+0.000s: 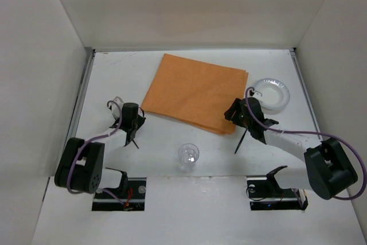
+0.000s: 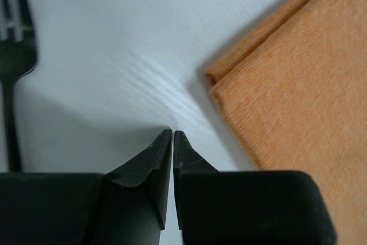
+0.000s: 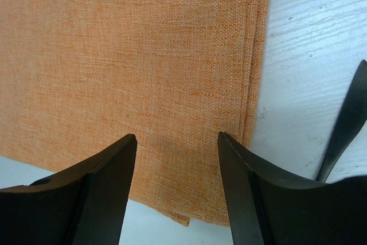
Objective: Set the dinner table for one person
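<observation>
The dinner table (image 1: 114, 73) fills the scene, white and bare along its left side. An orange mat (image 1: 195, 91) lies askew at the far centre. A white plate (image 1: 274, 94) is seen just beside the mat's right corner, and a clear cup (image 1: 188, 154) stands near centre, apart from the mat. A dark fork (image 2: 17, 58) lies left of the mat and a dark utensil (image 3: 347, 120) right of it.

The right gripper (image 3: 176, 136) is held partly open and empty over the mat's right edge. The left gripper (image 2: 172, 132) is pressed closed on nothing, between fork and mat.

Squaring the mat is judged to be the step in hand; nothing is yet placed on it. The doubled edge would next need to be pinched and the mat turned square.
</observation>
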Tool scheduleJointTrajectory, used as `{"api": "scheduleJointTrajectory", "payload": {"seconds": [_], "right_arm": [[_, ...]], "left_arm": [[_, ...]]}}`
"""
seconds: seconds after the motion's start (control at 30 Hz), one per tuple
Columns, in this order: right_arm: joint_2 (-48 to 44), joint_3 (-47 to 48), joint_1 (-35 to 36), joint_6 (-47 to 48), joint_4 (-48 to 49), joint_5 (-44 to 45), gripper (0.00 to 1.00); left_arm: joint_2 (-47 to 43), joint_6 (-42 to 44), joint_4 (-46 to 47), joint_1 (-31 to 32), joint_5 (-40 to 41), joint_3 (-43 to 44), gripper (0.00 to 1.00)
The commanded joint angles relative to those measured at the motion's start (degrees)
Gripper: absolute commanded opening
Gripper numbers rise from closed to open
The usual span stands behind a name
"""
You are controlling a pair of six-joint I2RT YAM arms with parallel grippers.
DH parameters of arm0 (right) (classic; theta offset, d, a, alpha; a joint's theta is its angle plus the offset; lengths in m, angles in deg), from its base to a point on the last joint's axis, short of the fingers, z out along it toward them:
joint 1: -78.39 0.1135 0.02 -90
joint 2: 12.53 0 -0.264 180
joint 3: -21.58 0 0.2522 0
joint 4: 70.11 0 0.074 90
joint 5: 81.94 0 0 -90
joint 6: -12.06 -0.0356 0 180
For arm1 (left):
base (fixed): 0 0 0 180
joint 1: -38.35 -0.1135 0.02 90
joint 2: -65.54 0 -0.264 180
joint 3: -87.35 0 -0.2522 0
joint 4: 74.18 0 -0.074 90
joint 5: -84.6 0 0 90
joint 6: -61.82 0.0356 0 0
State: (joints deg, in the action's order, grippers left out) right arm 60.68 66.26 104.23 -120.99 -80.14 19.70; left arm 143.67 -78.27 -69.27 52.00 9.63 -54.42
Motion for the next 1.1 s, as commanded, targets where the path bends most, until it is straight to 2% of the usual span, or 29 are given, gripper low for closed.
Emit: {"api": "scheduleJointTrajectory", "payload": {"seconds": [0.0, 0.1, 0.17, 0.3, 0.4, 0.57, 0.7, 0.77, 0.83, 0.97, 1.07], "right_arm": [[-1.7, 0.4, -0.4, 1.8, 2.3, 0.9, 0.65], [-1.5, 1.2, -0.1, 2.7, 1.5, 1.2, 0.65], [-2.2, 1.1, -0.1, 3.0, 0.7, 1.5, 0.66], [-3.2, 0.3, 0.3, 3.1, 0.8, 1.8, 0.67], [-3.8, -0.2, 1.6, 2.6, 1.0, 1.5, 0.68], [-4.6, -1.5, 3.5, 2.4, 2.4, 1.5, 0.68], [-4.9, -2.4, 5.6, 1.7, 3.7, 1.2, 0.68], [-5.0, -3.0, 6.5, 1.3, 4.2, 1.6, 0.69], [-4.9, -3.6, 6.8, 0.7, 4.9, 1.5, 0.69], [-4.7, -4.1, 7.0, 0.4, 5.5, 1.3, 0.69], [-5.1, -4.6, 7.6, -0.2, 6.1, 1.4, 0.69]], "left_arm": [[-6.0, -0.5, -3.3, -0.6, -0.3, -4.1, 0.04], [-10.6, -0.7, -6.3, 0.5, -0.9, -5.7, 0.04], [-13.2, -0.2, -6.9, 1.4, -0.7, -6.4, 0.08], [-15.3, 1.2, -4.4, 1.9, 0.1, -5.3, 0.28], [-14.6, 0.0, -1.2, 1.0, -1.3, -4.1, 0.42], [-5.7, -0.7, 3.2, -0.6, -2.3, 1.0, 0.45], [1.5, -2.4, 6.7, -0.7, -4.0, 4.2, 0.43], [5.3, -2.3, 7.2, -0.9, -3.8, 6.0, 0.39], [8.9, -2.6, 7.1, -1.4, -4.2, 7.4, 0.33], [12.8, -3.7, 7.9, -1.8, -4.8, 7.3, 0.05], [11.1, -4.5, 10.2, -1.4, -5.1, 4.1, 0.0]]}}
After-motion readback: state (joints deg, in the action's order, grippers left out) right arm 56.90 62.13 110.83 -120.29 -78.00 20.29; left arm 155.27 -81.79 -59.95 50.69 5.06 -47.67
